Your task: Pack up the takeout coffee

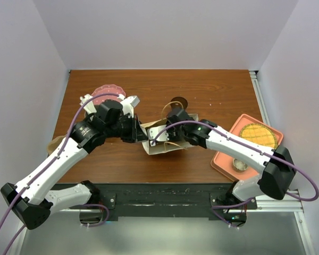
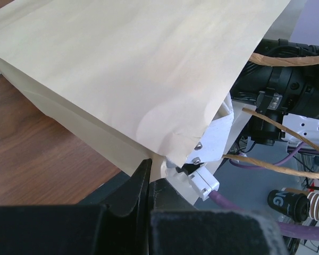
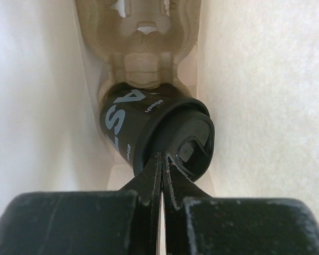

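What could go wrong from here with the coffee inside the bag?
1. The takeout coffee lies tilted against the pulp carrier, not upright, so it might leak or roll.
2. The right gripper is shut with its tips at the lid rim; backing out carelessly could pry the lid or drag the coffee along.
3. The left gripper pinches only the paper bag at its edge; a slip might let the bag sag shut.
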`<state>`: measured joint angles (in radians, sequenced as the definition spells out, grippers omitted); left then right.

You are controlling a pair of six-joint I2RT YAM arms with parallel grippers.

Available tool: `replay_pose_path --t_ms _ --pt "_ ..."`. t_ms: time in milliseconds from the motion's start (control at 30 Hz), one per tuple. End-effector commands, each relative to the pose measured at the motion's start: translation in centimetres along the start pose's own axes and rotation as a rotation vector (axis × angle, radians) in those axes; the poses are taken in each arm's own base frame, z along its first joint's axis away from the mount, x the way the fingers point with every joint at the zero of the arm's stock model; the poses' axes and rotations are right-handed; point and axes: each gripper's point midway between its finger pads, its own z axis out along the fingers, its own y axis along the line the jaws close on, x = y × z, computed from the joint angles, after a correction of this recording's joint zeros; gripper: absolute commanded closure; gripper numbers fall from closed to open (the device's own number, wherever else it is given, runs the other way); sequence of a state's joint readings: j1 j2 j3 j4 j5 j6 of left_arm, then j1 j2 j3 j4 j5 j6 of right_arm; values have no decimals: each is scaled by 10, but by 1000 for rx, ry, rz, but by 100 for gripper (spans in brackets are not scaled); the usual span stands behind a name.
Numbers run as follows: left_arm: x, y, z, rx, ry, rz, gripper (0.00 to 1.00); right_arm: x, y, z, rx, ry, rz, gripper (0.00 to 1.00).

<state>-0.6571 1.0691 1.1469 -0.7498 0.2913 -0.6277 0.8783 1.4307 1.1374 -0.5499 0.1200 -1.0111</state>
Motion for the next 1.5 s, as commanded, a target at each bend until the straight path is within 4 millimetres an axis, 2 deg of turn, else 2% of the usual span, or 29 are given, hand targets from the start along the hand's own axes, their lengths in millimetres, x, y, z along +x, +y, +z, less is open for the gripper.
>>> replay_pose_path --t_ms 0,300,500,600,633,667,733,767,867,1067,1300,1367,1400,1467 --pt "-1 -9 -5 46 -18 14 100 -8 -7 -19 9 -33 20 100" --pt "2 -3 -3 29 -10 22 100 -17 -16 -38 60 -98 91 100" --pt "3 -2 -1 28 -6 27 100 -21 -20 -44 92 -126 128 100" --pt "3 -3 -1 31 -4 27 100 -18 -15 -42 77 -115 133 100" --pt "2 -4 -2 33 -8 28 100 -17 -12 -38 68 -107 135 95" --pt "2 -5 -2 36 -7 29 100 -17 -11 -37 64 -108 130 84" --pt "1 -5 -4 33 -11 34 100 -17 -10 -34 60 -108 125 78" --pt "1 -5 -4 34 -9 32 100 -16 -8 -31 50 -106 123 71" --pt "2 -5 -4 34 -9 32 100 -16 -3 -24 29 -99 118 61" --pt "-1 -9 -7 44 -16 32 100 -13 0 -12 32 -86 115 50" --pt "-1 -11 -10 50 -21 28 100 -9 -2 3 47 -52 111 43" --pt "0 -10 -10 48 -21 16 100 -13 -3 4 44 -70 109 43" --pt "0 -10 -11 45 -22 10 100 -15 -5 5 53 -83 109 47" --pt "0 -7 -11 29 -23 -14 100 -20 -8 2 64 -108 111 60"
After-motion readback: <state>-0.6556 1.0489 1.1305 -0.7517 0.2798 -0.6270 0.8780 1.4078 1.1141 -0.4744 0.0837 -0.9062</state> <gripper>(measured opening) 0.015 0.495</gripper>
